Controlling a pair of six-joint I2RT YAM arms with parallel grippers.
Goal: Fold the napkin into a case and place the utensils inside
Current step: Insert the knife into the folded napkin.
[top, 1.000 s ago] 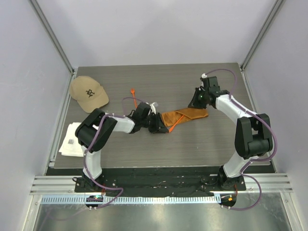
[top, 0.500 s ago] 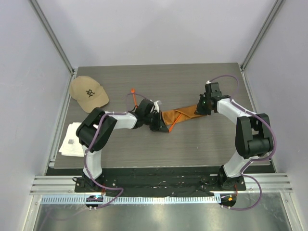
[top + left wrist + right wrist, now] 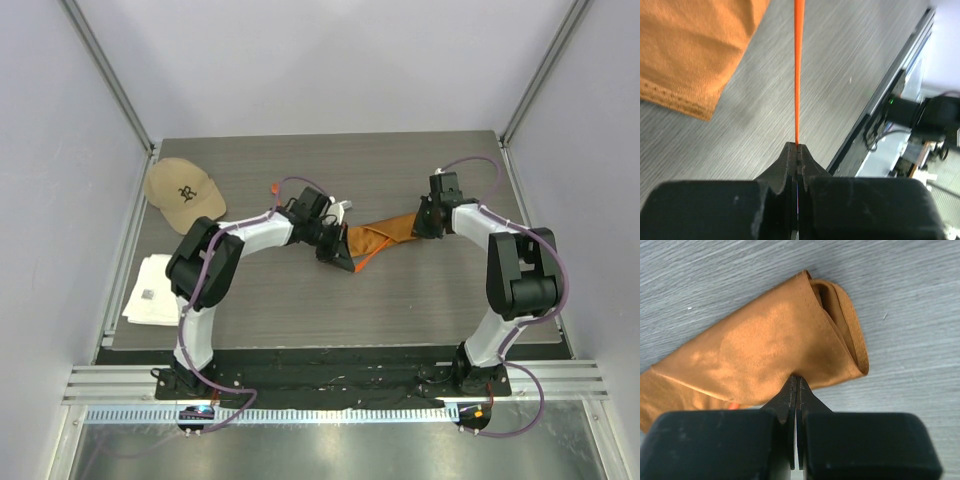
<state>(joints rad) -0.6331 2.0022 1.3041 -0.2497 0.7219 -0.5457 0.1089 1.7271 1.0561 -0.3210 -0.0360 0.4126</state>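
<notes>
napkin point(image 3: 385, 232): folded into a narrow rust-orange sleeve, lying slantwise mid-worktop point(image 3: 400, 300) between the two arms; one end gaping like a pocket mouth in the right wrist view.
held utensil point(image 3: 798, 70): thin bright-orange plastic stick, running straight out from the left claw past a hemmed corner of the cloth; far end beyond the frame edge, so cannot tell whether it is inside the sleeve.
second utensil point(image 3: 277, 190): alone on the wood, near the tan cap point(image 3: 184, 193), well apart from the sleeve.
left claw point(image 3: 797, 146): closed right down, nipping the very end of the orange stick.
right claw point(image 3: 796, 381): closed right down too, tips at the near edge of the cloth, seemingly pinching the hem; cannot tell how many layers.
handling, cloth: light, limp, thin; likely to sag, slide on the smooth wood and lose its folds if tugged; best taken at a hemmed edge beside the mouth, top layer only, to hold the pocket open.
handling, cutlery: light, slim, slick, a little springy; prone to pivot in a tip grip; best taken near the handle end, leaving the length free to slide in.
step: probably feeding the first piece into the sleeve.
risk: stick snagging a fold or dragging the sleeve out of shape.
elsewhere: white towel point(image 3: 150, 290) at the left edge, clear of both arms.
</notes>
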